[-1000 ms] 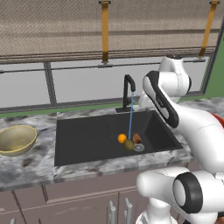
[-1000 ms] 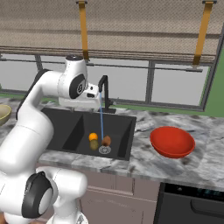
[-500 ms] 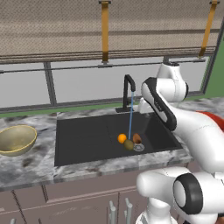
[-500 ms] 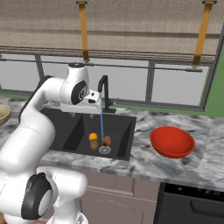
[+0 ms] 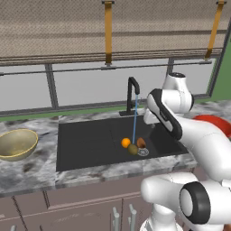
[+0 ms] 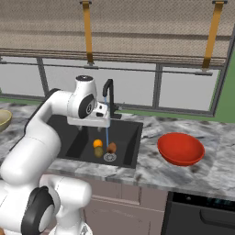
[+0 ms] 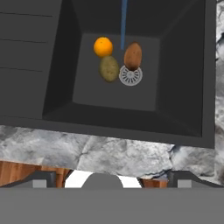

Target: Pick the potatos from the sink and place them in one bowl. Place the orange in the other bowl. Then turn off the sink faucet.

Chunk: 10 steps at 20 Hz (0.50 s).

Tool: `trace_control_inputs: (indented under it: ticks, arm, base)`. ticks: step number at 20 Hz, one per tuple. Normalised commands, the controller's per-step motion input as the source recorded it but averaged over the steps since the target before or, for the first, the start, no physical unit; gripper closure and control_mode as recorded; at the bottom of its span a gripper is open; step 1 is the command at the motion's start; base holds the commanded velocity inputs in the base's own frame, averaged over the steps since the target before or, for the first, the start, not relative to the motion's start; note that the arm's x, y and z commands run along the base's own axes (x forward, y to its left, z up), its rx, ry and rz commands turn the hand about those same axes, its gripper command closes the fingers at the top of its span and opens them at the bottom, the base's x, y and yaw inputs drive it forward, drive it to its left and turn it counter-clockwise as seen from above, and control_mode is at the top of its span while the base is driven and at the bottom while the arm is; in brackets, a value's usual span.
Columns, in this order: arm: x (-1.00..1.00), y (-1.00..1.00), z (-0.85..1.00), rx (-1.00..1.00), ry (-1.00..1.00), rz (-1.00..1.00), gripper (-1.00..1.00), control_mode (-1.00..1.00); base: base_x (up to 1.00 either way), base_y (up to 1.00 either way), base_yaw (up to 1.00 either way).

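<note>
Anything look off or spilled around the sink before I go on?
Nothing spilled or damaged. The thin black faucet runs a stream beside the bright orange ball, olive-brown potato and reddish-brown potato clustered by the silver drain.

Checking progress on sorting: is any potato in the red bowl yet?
No, the red bowl holds nothing, and both potatoes lie on the sink floor beside the orange.

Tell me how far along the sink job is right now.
Nothing looks done yet. Both potatoes, olive-brown and reddish-brown, and the orange still lie by the drain in the sink. The red bowl and tan bowl hold nothing, and water runs from the faucet. The gripper hangs above the basin, jaws open, holding nothing.
</note>
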Motion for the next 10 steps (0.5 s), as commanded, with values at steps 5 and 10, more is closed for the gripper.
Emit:
trace_control_inputs:
  ticks: [5,10]
  arm:
    - [0.07,-0.08,-0.36,0.0,0.0,0.0,-1.0,-1.0]
    - [0.17,0.0,-0.18,0.0,0.0,0.0,-1.0,-1.0]
  base:
    - [0.0,0.0,0.0]
    - [0.0,0.0,0.0]
